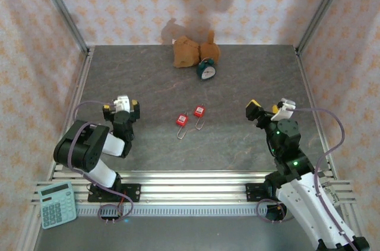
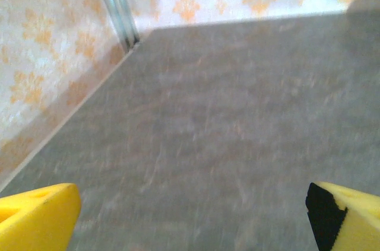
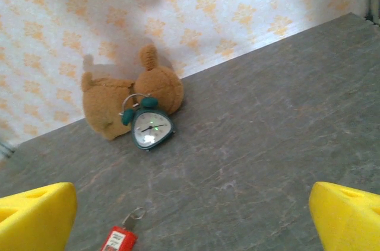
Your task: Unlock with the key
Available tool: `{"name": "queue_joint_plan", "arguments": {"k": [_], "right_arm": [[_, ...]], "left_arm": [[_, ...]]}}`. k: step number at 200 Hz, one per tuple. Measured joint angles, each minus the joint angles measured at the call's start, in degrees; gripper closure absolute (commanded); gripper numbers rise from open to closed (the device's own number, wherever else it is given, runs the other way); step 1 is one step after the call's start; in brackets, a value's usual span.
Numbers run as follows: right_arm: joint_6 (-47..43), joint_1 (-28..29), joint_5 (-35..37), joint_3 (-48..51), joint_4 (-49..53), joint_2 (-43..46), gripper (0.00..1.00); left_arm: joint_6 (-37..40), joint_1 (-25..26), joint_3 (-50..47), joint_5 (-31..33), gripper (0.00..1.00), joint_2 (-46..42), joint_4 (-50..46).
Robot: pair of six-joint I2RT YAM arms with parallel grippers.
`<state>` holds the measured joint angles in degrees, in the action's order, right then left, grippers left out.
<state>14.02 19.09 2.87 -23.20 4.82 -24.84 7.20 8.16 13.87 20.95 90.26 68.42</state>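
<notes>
The table (image 1: 237,79) is a grey slab walled in patterned paper. The left gripper (image 1: 122,106) and right gripper (image 1: 265,108) sit apart over it, the left lower than the right and both pointing at the back wall. Both sets of fingers are spread wide with nothing between them: the left gripper (image 2: 190,218) has only bare table between its fingers (image 2: 35,215), and so does the right gripper (image 3: 190,215) between its fingers (image 3: 344,215). I read this as a ready pose, each side kept free to take a job.

A bear (image 1: 190,51) slumps against the wall, well ahead of both sets of fingers; from the right wrist the bear (image 3: 127,99) shows ahead and left of the fingertips. A calculator (image 1: 57,203) lies behind the left fingers, beside that arm's base. The clock (image 1: 206,70) leans on the bear, and the clock (image 3: 152,127) faces the right fingers. All three look set aside as bystanders.

Two red padlocks (image 1: 181,120) lie side by side in the gap between the grippers, about level with the fingertips. That suits one arm steadying while the other turns. Both padlocks lie well clear of the right gripper's left finger.

Where the key is I cannot tell; it is too small to pick out against the grey.
</notes>
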Motion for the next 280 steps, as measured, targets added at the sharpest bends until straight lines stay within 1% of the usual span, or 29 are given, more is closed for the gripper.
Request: {"name": "queue_joint_plan", "arguments": {"k": [25, 44, 57, 82, 108, 131, 150, 171, 188, 216, 225, 238, 262, 280], "right_arm": [[-1.77, 0.00, 3.80, 6.08, -4.61, -0.07, 0.01], [-3.78, 0.00, 7.93, 10.73, -7.93, -0.33, 0.01], [-5.66, 0.00, 10.40, 12.37, -10.23, -0.87, 0.01], [-10.38, -0.17, 13.51, 13.25, -15.72, -2.89, 0.01], [-14.32, -2.38, 14.49, 13.25, -21.88, -7.78, 0.01], [-15.74, -5.92, 14.47, 13.70, -30.21, -16.72, 0.01], [-18.10, -7.63, 13.00, 14.43, -38.27, -26.64, 0.01], [-20.15, -8.90, 9.81, 14.40, -46.86, -39.76, 0.01], [-21.16, -9.92, 6.91, 14.16, -53.79, -48.39, 0.01], [-22.34, -10.84, 3.45, 11.89, -60.78, -60.13, 0.00], [-22.43, -11.23, 2.84, 10.75, -61.31, -62.10, 0.01], [-22.34, -12.48, 0.96, 8.41, -58.93, -62.42, 0.00], [-20.87, -17.25, -4.72, 1.62, -54.88, -62.47, 0.00], [-19.91, -19.45, -7.32, -0.42, -53.99, -62.42, 0.01]], "left_arm": [[-2.40, -1.81, 4.92, -1.46, 0.00, -1.01, -5.20], [-4.31, -3.98, 6.88, -2.78, 0.00, -1.18, -9.29], [-5.11, -4.92, 6.99, -3.19, 0.00, -1.27, -11.04], [-6.34, -5.22, 6.97, -4.02, 0.00, -1.29, -13.27], [-7.02, -5.22, 6.97, -4.28, 0.00, -1.29, -14.32], [-7.26, -5.22, 6.97, -4.28, 0.00, -1.29, -15.06], [-7.28, -5.22, 6.97, -4.31, 0.00, -1.29, -15.21], [-7.30, -5.22, 6.99, -4.33, 0.00, -1.29, -15.28], [-7.37, -5.22, 6.99, -4.44, 0.00, -1.29, -15.32], [-7.37, -5.22, 6.99, -4.50, 0.00, -1.29, -15.32], [-7.37, -5.22, 6.99, -4.50, 0.00, -1.29, -15.32], [-7.37, -5.22, 6.99, -4.50, 0.00, -1.29, -15.32], [-7.37, -5.22, 6.97, -4.50, 0.00, -1.29, -15.32], [-7.37, -5.22, 6.99, -4.50, 0.00, -1.29, -15.34]]}}
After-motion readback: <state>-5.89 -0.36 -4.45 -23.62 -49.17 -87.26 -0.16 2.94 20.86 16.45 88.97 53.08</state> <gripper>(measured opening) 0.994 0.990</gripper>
